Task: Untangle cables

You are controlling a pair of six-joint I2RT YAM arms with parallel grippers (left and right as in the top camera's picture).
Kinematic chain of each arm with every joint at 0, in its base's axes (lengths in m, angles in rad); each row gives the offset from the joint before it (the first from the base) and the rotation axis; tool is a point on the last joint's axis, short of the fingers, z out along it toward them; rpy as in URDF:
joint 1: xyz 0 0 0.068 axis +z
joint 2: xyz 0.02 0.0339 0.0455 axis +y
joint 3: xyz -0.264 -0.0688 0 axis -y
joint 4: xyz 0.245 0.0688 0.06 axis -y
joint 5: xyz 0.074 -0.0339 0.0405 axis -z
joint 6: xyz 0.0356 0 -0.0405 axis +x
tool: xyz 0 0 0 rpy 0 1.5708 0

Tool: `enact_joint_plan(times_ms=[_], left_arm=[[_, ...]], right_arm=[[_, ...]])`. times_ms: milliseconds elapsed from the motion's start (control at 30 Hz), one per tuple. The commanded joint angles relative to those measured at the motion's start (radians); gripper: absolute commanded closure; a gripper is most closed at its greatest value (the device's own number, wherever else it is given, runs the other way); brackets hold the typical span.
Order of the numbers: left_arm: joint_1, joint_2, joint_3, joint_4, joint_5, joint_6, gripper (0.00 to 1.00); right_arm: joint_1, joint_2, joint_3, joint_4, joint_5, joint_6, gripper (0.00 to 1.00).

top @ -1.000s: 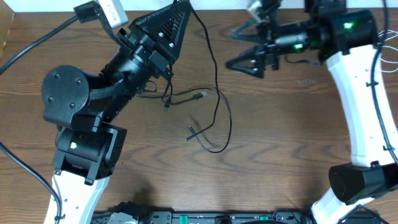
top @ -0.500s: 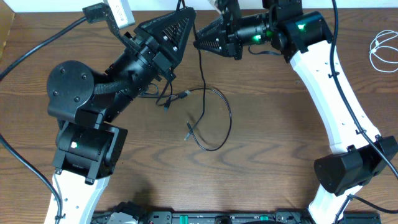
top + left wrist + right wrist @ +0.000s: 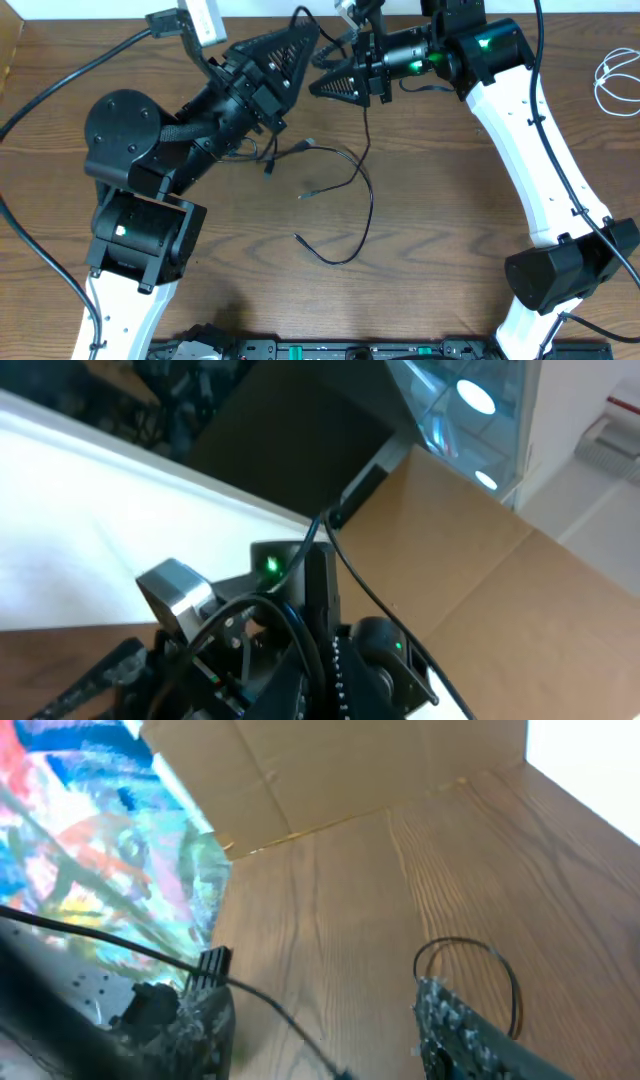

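Item: thin black cable (image 3: 369, 200) with small plug ends, on a brown wood-grain bench (image 3: 450, 220). It rises to the right fingers (image 3: 318, 75), passes between them, and falls below them in an open loop whose strands cross once. Its two plug ends lie free on the bench to the lower left of those fingers. Right fingers: apart, with the cord running through the gap and not clamped. Left fingers (image 3: 310, 24): just beside the right fingers, pressed together, apparently pinching the upper run of the same cord. Thin white cable (image 3: 612, 85): coiled well apart from the right fingers, at the bench edge beyond the white arm, so the pair looks already separated. Hazards, as I judge them: the two sets of fingers are very close and could knock together. If the right fingers close off-line, the cord could slip out. Pulling the span taut might draw the crossing into a knot or drag a plug through the loop. Markings: a white tag (image 3: 200, 15) on the left arm, too small to read, and no legible writing elsewhere.
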Motion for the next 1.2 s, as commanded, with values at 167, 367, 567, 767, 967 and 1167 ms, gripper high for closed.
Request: enact_joint_plan(times_ms=[167,367,567,767,967,1167], left_arm=[[0.006,-0.001,0.006,-0.071,0.090,0.015,0.92],[0.006,0.006,0.004,-0.164,0.086,0.076,0.79],[0.006,0.049,0.004,-0.238,0.083,0.075,0.57],[0.006,0.090,0.004,-0.304,0.084,0.076,0.56],[0.006,0.113,0.003,-0.369,0.083,0.142,0.56],[0.006,0.123,0.003,-0.393,0.083,0.198,0.56]], right_arm=[[-0.005,-0.005,0.009,-0.007,0.135,0.112,0.99],[-0.100,-0.036,0.010,-0.027,0.262,0.283,0.99],[-0.310,-0.133,0.010,-0.031,0.369,0.512,0.99],[-0.563,-0.166,0.010,-0.060,0.375,0.615,0.99],[-0.808,-0.166,0.010,-0.117,0.454,0.642,0.99],[-0.972,-0.166,0.010,-0.106,0.280,0.671,0.99]])
